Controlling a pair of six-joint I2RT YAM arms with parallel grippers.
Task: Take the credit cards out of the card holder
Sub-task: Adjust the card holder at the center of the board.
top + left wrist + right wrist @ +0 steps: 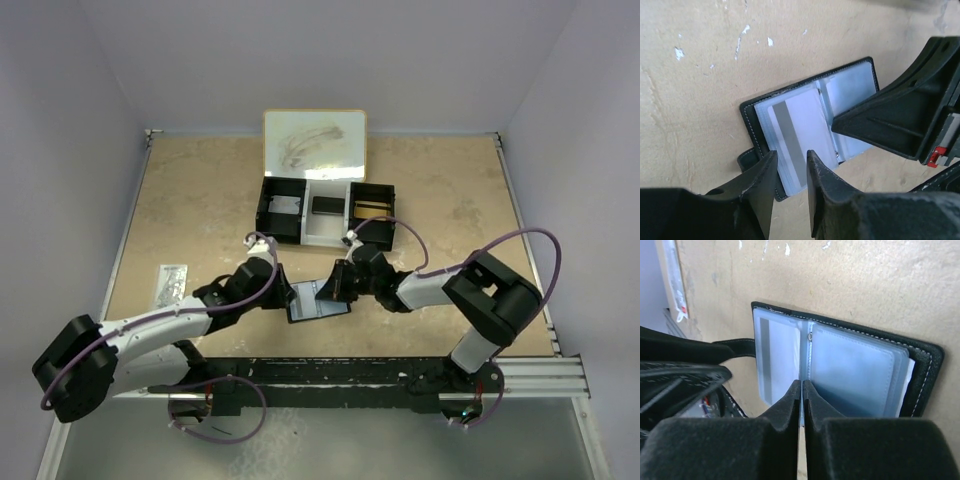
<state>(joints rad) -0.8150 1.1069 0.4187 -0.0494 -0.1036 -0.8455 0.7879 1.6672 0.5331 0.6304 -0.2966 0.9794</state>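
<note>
Gaping black card holder (790,120), seemingly stocked

The right gripper (840,124) hid part of the card holder (822,100); the left fingers (760,185) covered the lower end of the striped card (800,137). Contents of the three-compartment tray (263,208) were too small to tell.

Counted: one left gripper (791,159), one right gripper (801,386), one card holder (855,365) beneath both, one striped card (797,135), one tray (322,232) beyond.
</note>
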